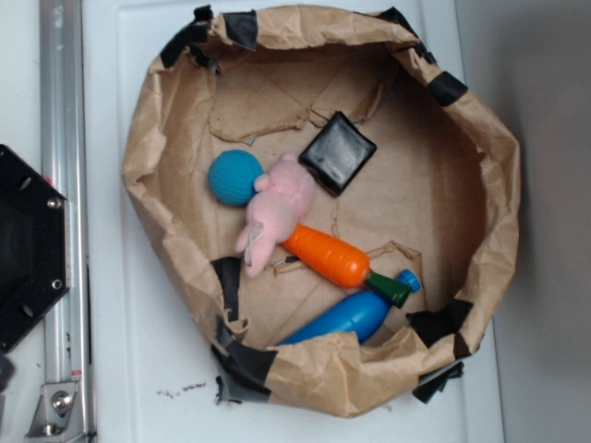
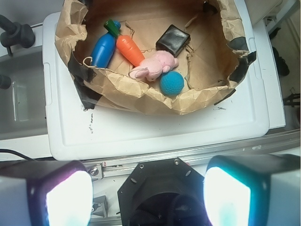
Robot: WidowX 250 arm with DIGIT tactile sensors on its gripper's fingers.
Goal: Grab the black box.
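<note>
Glossy black box (image 1: 338, 152), teal ball (image 1: 234, 177), pink plush toy (image 1: 277, 210), orange carrot (image 1: 327, 256) with green top, blue bottle (image 1: 343, 318), brown paper nest (image 1: 480, 157) with matte black tape strips (image 1: 242, 29), white tray (image 1: 138, 369).

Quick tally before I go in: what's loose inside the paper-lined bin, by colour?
Black: 1, the black box
Teal: 1, the ball
Pink: 1, the plush toy
Orange: 1, the carrot
Blue: 1, the bottle
Total: 5
</note>
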